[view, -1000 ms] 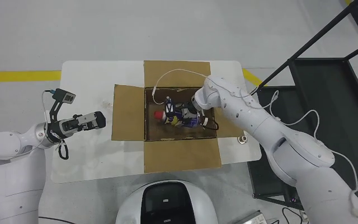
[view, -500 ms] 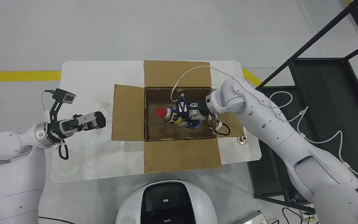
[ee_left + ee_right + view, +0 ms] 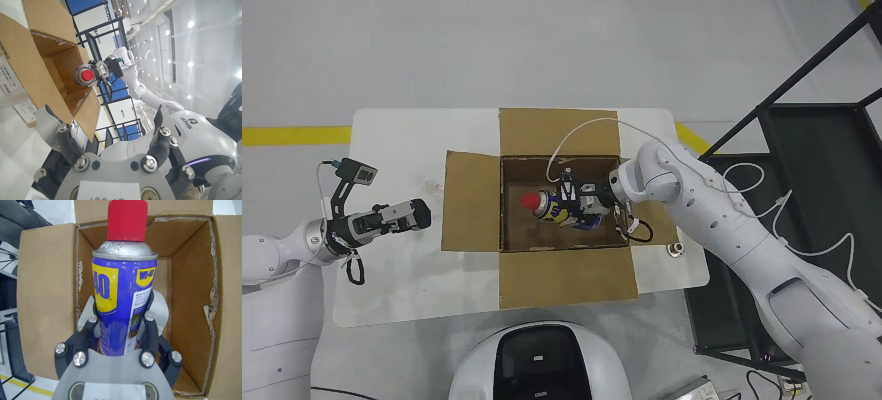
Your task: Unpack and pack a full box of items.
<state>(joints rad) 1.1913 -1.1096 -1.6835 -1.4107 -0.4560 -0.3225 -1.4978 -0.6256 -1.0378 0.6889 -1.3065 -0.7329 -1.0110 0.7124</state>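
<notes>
An open cardboard box (image 3: 474,203) sits mid-table with its flaps spread. My right gripper (image 3: 582,203) is shut on a blue and yellow spray can (image 3: 554,206) with a red cap, held lying sideways over the box opening, cap toward the left flap. In the right wrist view the spray can (image 3: 121,283) sits between the gripper (image 3: 122,308) fingers, and the box (image 3: 191,298) inside beyond it looks bare. My left gripper (image 3: 420,213) hovers open over the table left of the box. In the left wrist view, past the left gripper (image 3: 105,117), the spray can (image 3: 85,76) shows cap-on above the box (image 3: 56,62).
The white table (image 3: 402,150) has free room left of the box. A small round object (image 3: 676,248) lies at the table's right edge. A dark metal rack (image 3: 812,180) stands to the right of the table.
The right arm has lifted the spray can up and slightly rightward within the box opening; over the last half second it held still. The left arm has not moved.
</notes>
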